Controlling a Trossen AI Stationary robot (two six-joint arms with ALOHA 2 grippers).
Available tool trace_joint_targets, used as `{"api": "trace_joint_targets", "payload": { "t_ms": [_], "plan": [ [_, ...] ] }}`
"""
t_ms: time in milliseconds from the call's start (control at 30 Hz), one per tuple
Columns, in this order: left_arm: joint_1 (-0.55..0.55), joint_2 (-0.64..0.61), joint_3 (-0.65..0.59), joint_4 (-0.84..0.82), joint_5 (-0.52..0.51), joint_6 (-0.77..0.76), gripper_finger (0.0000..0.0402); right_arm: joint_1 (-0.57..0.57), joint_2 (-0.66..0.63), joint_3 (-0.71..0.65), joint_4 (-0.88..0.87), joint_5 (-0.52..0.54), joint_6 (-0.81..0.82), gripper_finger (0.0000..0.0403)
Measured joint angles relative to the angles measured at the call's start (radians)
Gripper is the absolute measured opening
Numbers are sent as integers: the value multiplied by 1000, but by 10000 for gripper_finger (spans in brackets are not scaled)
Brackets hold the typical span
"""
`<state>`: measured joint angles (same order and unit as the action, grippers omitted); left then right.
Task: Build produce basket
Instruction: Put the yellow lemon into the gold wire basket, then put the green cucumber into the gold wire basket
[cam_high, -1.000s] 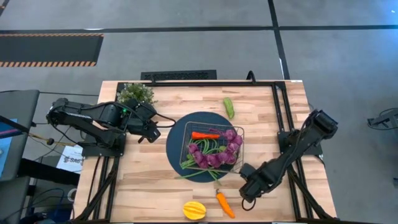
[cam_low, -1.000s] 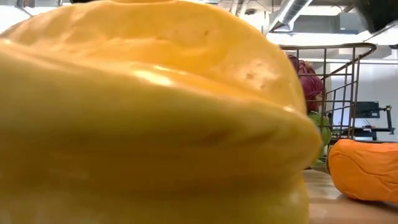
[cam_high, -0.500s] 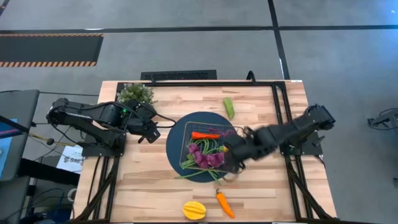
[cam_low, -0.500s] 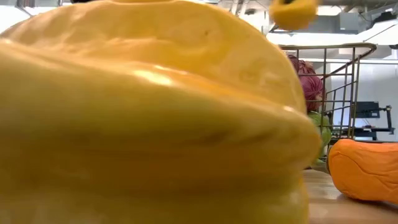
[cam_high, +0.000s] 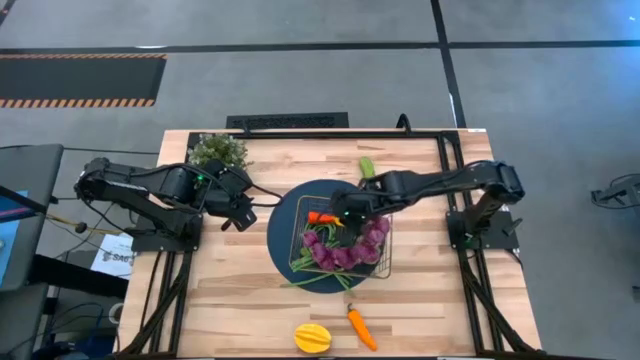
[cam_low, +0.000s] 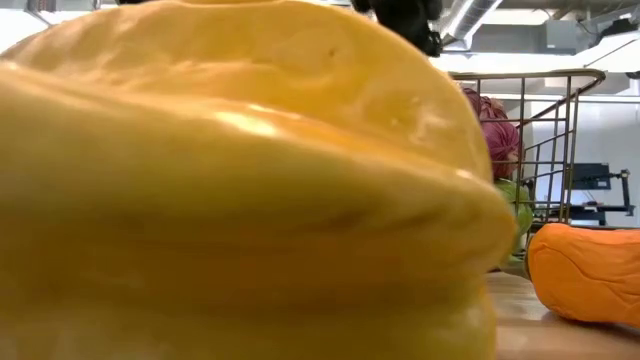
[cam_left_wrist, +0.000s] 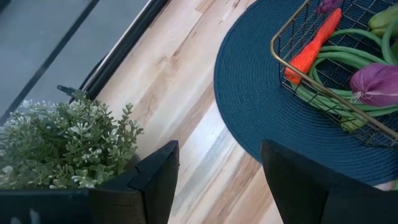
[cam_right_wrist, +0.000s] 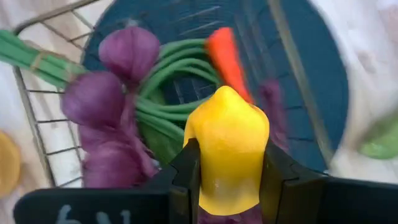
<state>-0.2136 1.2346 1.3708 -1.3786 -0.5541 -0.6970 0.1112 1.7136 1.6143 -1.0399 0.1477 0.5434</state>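
Robotics lab or test bay. Pale butcher-block wooden table (cam_high: 250, 300) in frame centre, ringed by black metal rail frame (cam_high: 452, 170). Grey concrete floor (cam_high: 300, 80) across top, dark seam lines, orange-and-black hazard-striped strip (cam_high: 80, 102) upper left. Low view, upper right: exposed silver ceiling ducts (cam_low: 475, 15), white walls. Staged props: small bushy green potted plant (cam_high: 220, 150), dark blue round woven mat (cam_high: 290, 225).

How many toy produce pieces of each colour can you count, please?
Green: at least 3, cucumber, bean bundle, vegetable in basket
Purple: 1, onion string
Orange: 2, carrot in basket, carrot on table
Yellow: 2, ribbed fruit, lemon in right claw
Total: at least 8
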Motion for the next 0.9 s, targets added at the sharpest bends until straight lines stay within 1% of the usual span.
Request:
{"api": "trace_joint_targets", "payload": {
  "t_ms": [100,167,467,533,667,733,800,900],
  "plan": [
    [0,0,0,1,0,15,215,1,28,-45,60,-26,-3,106],
    [0,0,0,-1,0,20,215,7,35,-67,48,-31,-1,106],
    [0,-1,0,0,0,30,215,5,93,-69,36,-34,8,108],
    [0,0,0,1,0,30,215,6,101,-69,35,-34,8,144],
    [0,0,0,1,0,30,215,0,103,-68,28,-35,47,251],
    [0,0,0,1,-1,30,215,-4,106,-69,22,-37,51,288],
    [0,0,0,1,-1,30,215,-9,102,-69,28,-33,53,309],
    [0,0,0,1,-1,30,215,-10,99,-69,27,-30,59,319]
  ]
}}
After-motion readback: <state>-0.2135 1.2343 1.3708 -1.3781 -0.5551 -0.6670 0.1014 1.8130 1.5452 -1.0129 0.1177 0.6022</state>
